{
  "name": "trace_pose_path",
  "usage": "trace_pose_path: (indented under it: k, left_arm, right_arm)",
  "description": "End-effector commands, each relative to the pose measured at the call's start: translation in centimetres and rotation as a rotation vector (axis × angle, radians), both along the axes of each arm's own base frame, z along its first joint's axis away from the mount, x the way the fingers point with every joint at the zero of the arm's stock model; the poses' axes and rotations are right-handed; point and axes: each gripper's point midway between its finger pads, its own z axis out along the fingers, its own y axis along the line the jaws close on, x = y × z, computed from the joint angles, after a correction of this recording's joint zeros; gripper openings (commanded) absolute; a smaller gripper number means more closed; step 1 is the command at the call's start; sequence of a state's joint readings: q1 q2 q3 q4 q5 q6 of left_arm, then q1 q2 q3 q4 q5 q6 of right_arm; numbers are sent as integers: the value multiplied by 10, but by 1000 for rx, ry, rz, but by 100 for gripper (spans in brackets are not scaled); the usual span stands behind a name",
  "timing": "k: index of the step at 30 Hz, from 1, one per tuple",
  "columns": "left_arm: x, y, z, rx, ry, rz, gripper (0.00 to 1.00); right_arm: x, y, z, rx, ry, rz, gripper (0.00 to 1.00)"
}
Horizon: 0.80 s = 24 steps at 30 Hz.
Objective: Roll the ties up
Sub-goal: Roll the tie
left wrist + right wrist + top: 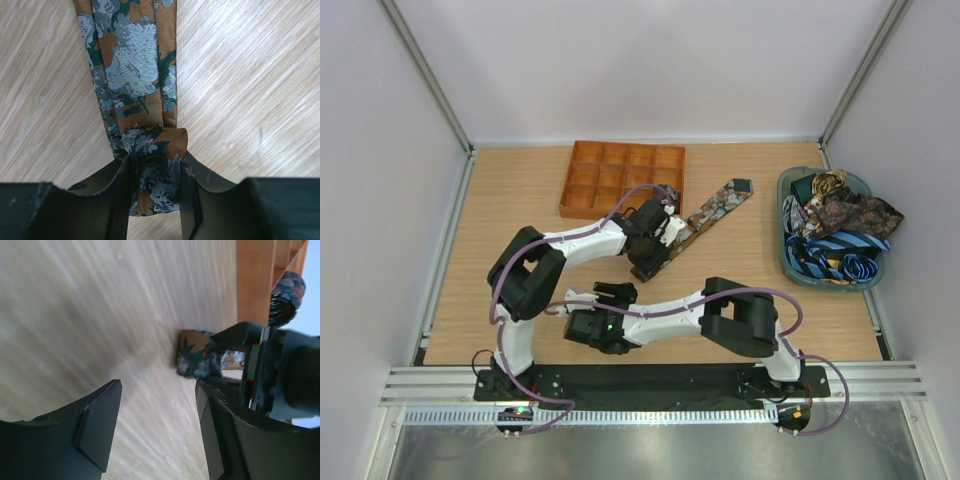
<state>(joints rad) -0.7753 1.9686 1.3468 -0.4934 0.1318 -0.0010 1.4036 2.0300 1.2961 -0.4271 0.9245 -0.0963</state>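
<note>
Left gripper (154, 185) clamped the folded near end of the paisley tie (708, 213), which lay diagonally on the table (520, 200) right of the orange tray (582, 185). Right gripper (152, 415) hovered nearer, fingers spread, holding nothing.

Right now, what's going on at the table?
The left claw is shut on the near end of a paisley tie stretched across the table, its tip turned over in a small fold. The right claw hangs open and empty nearby. More ties sit loose in the basket.
</note>
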Motion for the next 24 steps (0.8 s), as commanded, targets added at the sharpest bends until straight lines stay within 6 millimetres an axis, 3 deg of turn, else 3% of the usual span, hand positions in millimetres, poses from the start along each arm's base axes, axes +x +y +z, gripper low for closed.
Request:
trace_pose_path:
  k: [1, 12, 24]
  left_arm:
    - [-35, 23, -26, 102, 179, 14, 15]
    - [-38, 26, -27, 144, 221, 22, 13]
    - [-42, 30, -16, 203, 281, 27, 11]
  right_arm:
    - [26, 3, 25, -55, -86, -40, 68]
    - [66, -20, -9, -161, -30, -112, 68]
    - [65, -42, -42, -217, 37, -147, 64]
